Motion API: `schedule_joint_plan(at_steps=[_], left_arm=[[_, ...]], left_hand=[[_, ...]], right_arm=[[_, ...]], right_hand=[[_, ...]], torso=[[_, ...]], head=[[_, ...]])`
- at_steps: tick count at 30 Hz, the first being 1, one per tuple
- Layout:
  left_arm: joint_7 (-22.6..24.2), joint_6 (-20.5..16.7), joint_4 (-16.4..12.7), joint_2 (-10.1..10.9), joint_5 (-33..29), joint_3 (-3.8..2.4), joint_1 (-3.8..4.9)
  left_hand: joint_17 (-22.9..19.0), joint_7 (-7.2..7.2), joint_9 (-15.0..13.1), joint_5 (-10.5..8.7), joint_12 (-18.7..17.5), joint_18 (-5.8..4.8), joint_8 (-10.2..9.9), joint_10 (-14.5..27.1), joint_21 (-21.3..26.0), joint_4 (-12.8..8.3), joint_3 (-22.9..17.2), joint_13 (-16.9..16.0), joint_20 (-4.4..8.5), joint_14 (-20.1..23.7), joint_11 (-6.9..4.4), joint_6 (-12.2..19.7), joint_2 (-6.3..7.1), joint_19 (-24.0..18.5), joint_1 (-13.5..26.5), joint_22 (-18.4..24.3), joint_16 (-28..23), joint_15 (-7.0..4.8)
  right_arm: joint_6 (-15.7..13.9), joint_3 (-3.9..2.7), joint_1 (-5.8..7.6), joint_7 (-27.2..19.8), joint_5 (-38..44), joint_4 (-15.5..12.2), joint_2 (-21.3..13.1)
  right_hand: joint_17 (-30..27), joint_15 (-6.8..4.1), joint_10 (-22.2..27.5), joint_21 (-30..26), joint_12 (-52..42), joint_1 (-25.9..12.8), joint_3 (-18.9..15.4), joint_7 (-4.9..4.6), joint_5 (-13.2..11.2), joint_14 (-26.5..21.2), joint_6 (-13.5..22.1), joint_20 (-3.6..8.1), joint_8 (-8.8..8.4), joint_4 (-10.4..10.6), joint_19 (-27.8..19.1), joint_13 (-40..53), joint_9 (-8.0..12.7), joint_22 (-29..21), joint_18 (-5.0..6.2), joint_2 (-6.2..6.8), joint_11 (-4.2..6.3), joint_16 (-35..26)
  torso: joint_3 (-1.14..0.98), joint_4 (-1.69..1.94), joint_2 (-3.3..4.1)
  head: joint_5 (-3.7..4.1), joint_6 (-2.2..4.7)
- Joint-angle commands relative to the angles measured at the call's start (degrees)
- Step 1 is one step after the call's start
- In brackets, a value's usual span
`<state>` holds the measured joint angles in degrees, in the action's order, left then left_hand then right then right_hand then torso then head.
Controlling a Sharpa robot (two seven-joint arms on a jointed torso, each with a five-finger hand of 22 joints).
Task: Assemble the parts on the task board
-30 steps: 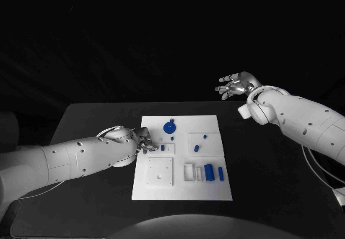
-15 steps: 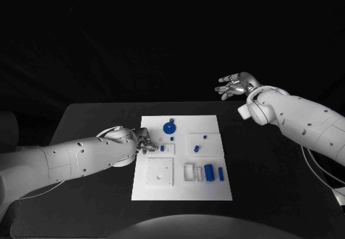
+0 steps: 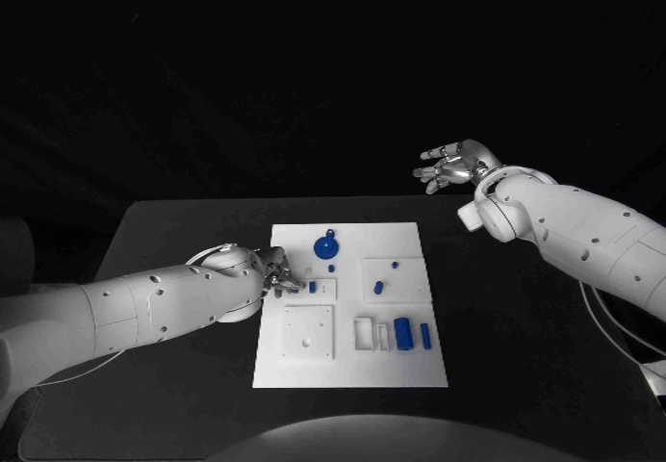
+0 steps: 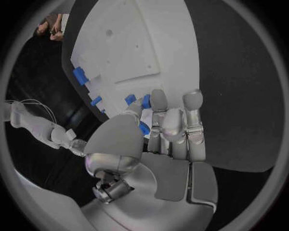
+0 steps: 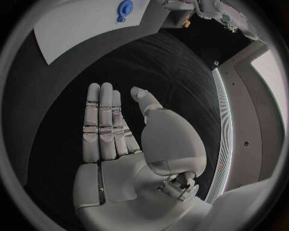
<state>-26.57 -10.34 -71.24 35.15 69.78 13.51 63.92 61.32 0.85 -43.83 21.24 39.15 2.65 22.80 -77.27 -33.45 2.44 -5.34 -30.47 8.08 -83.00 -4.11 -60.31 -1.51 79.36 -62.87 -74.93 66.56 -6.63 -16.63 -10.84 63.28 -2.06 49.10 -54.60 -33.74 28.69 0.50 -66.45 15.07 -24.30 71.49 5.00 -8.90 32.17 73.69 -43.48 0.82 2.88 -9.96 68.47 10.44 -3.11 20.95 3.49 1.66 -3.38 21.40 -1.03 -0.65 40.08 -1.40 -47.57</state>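
The white task board (image 3: 354, 371) lies in the middle of the black table. On it are a round blue disc (image 3: 326, 246), two small blue parts (image 3: 379, 286) in a square recess, a small blue peg (image 3: 314, 286) and blue blocks (image 3: 404, 333) beside empty slots near the front. My left hand (image 3: 278, 276) sits low at the board's left edge, beside the peg. In the left wrist view my left hand (image 4: 171, 127) pinches a small blue part (image 4: 145, 102) between thumb and finger. My right hand (image 3: 451, 166) is raised beyond the table's far right corner, fingers spread and holding nothing.
A raised white square plate (image 3: 308, 332) takes up the board's front left. The right wrist view shows my right hand (image 5: 114, 130) over black cloth beyond the table's edge, with the board's far end (image 5: 84, 24) and the blue disc (image 5: 124, 8) beyond its fingertips.
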Motion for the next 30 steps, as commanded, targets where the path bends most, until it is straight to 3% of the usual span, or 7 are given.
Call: schedule_joint_plan(at_steps=[1,7,30], left_arm=[[-0.7,1.3,0.1,-0.2,0.0,0.19,-0.29],[-1.2,1.0,0.2,-0.3,0.2,0.19,-0.29],[-1.7,1.4,0.7,-0.4,0.5,0.19,-0.29]], left_hand=[[-0.1,-0.06,0.0,-0.42,0.2,-0.72,-0.3,0.2,0.2,0.4,0.2,-0.1,0.05,-0.2,-0.11,0.3,0.71,0.3,-0.1,-2.1,-0.3,-0.25],[0.0,-0.10,0.0,-0.92,0.3,-0.70,-0.3,0.2,0.1,1.6,1.4,-0.1,0.06,-0.2,-0.10,0.0,1.88,0.3,0.7,-2.1,-0.2,-0.27],[-0.1,-0.19,-0.2,-1.39,0.3,-0.69,-0.2,0.2,0.3,3.5,1.6,-0.1,0.04,-0.1,-0.04,-0.1,3.80,0.3,1.3,-2.1,-0.3,-0.24]], right_arm=[[0.5,-0.03,-0.01,0.0,-0.1,0.0,0.0],[0.4,-0.03,-0.01,-0.1,-0.1,0.0,0.0],[0.4,-0.03,-0.04,-0.1,-0.1,0.0,0.0]], right_hand=[[0.0,-0.08,0.4,0.4,-0.2,-0.3,0.0,-0.13,0.3,-0.3,0.1,-0.04,0.18,0.1,-0.5,0.0,0.0,-0.1,-0.31,0.05,0.07,0.0],[0.0,-0.08,0.4,0.4,-0.2,-0.3,0.0,-0.13,0.3,-0.3,0.1,-0.04,0.18,0.1,-0.5,0.0,0.0,-0.1,-0.31,0.05,0.07,0.0],[-0.1,-0.04,0.5,0.4,-0.2,-0.4,-0.1,-0.15,0.3,-0.3,0.3,-0.09,0.16,0.1,-0.5,-0.1,0.0,-0.2,-0.32,0.04,0.03,0.0]], torso=[[-0.01,0.02,0.00],[0.00,0.02,0.00],[0.01,0.00,0.01]], head=[[0.02,0.07],[0.07,0.15],[0.12,0.10]])
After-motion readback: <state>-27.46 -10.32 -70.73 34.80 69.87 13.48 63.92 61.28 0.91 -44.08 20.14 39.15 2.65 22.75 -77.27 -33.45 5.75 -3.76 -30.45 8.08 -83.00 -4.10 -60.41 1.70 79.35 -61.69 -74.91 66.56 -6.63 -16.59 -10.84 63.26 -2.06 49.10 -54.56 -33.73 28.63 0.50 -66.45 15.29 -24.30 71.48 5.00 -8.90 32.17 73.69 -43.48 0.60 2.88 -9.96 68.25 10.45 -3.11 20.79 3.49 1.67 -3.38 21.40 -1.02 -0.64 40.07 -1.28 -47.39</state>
